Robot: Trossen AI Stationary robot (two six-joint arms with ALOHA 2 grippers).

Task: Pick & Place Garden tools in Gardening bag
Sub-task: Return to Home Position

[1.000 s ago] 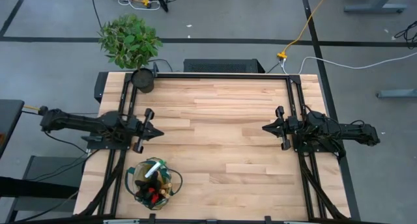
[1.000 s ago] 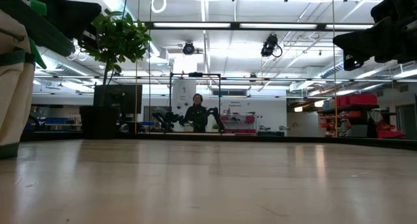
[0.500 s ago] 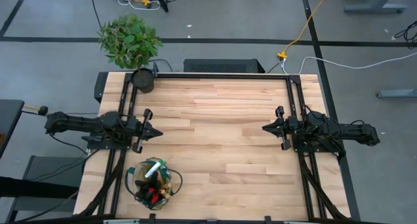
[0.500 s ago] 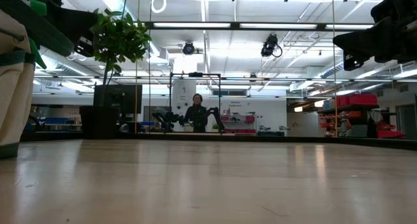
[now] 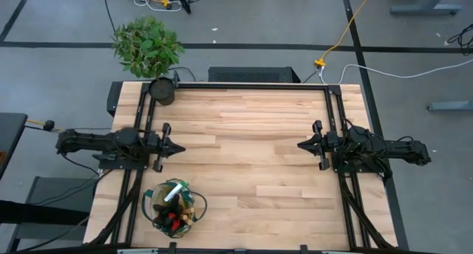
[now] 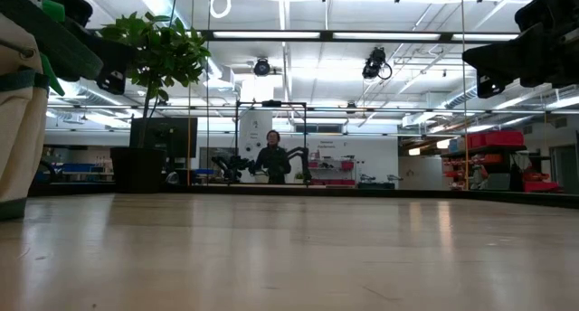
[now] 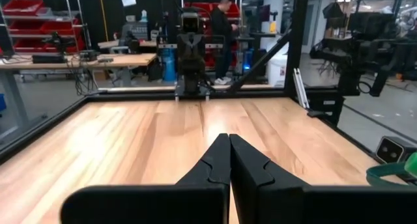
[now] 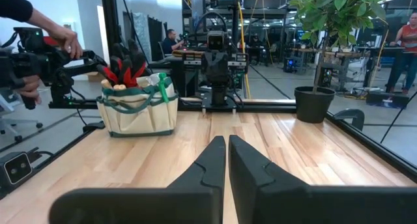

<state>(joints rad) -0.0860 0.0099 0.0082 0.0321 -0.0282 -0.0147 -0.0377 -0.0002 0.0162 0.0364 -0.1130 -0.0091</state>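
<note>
Both arms sit along the table's (image 5: 251,136) side rails, facing each other across bare wood. That looks like the parked pose, so the job reads as wrapping up.

Left gripper (image 5: 179,148): fingers pressed together, nothing between them, confirmed in its own wrist view (image 7: 229,160). It hangs well above the table near the left edge, with the bag (image 5: 174,206) close by towards the front corner.

Right gripper (image 5: 301,145): same story, fingers together and empty (image 8: 226,160), near the right edge and well apart from the bag.

The bag stands upright by the front-left corner and is loaded. A white nozzle (image 5: 173,192) and green, red and dark bits show at its mouth from above. From the right wrist, red-and-black tips (image 8: 127,69) stick up past the rim, so the contents stand on end rather than lying flat. No tool is visible loose on the table, which suggests the placing is complete.

The plant (image 5: 146,46) and its black pot (image 5: 162,91) sit at the far-left corner, clear of both arms and not part of the job.

Closed, empty grippers fit a park: nothing to drop, nothing to snag.
</note>
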